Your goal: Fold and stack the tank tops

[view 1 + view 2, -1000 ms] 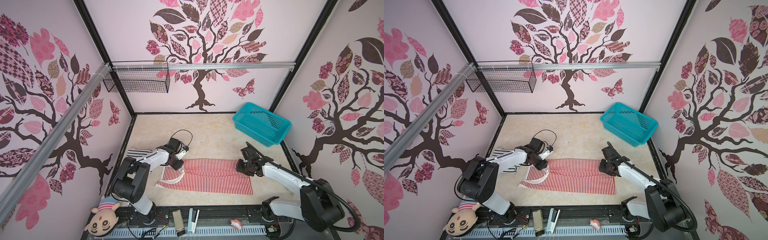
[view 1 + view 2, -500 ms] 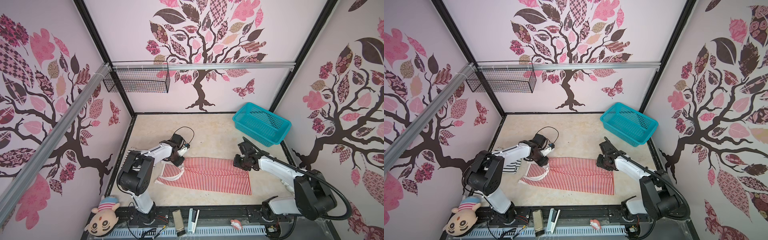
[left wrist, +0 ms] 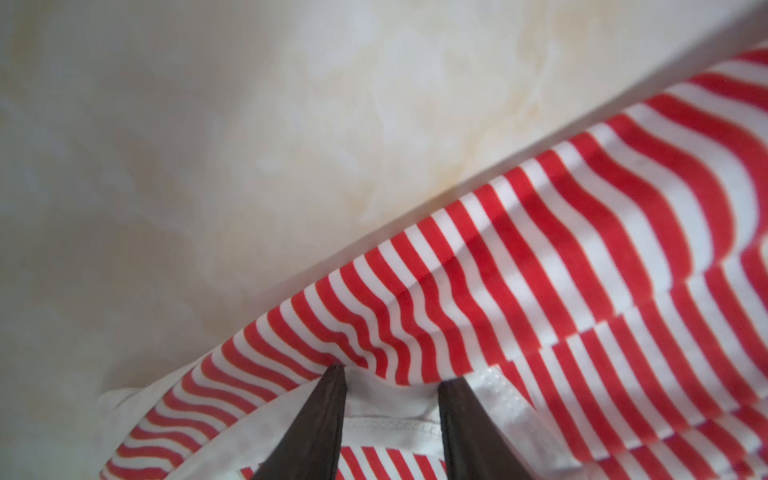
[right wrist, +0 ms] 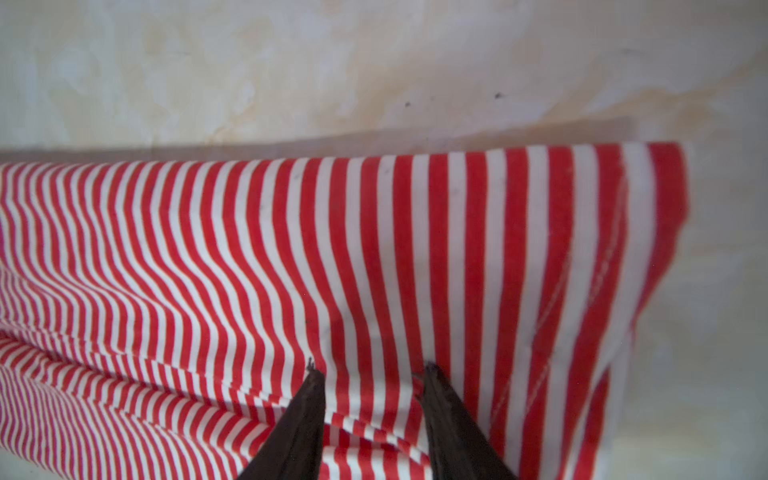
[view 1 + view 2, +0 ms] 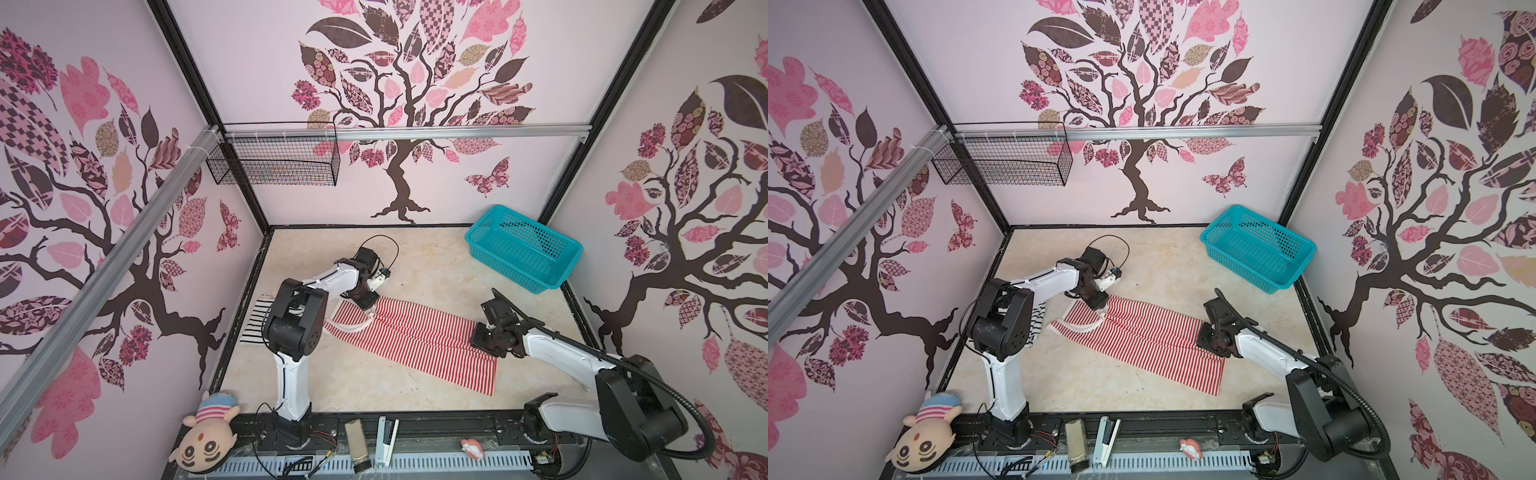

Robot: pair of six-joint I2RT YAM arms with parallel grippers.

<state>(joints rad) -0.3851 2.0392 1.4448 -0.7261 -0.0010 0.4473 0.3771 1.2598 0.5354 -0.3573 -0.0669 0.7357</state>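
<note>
Two striped tank tops lie on the pale marbled table (image 5: 436,266). The red-and-white tank top (image 5: 415,345) stretches across the middle as a long strip in both top views, running slantwise with its white-trimmed neck end toward the left and its hem end toward the front right. The black-and-white tank top (image 5: 254,322) lies flat against the table's left edge, partly hidden behind the left arm's elbow. The left gripper (image 3: 390,374) is down at the red top's neck end, its dark fingers (image 3: 328,407) parted with white trim and stripes showing between them. The right gripper (image 4: 372,370) is down at the far corner of the hem end, its jaws likewise partly apart and its tips on the cloth. Whether either one pinches the fabric I cannot tell. A teal basket (image 5: 515,272) sits well apart in the far right corner, and a plush doll (image 5: 205,436) lies outside the front left corner.
</note>
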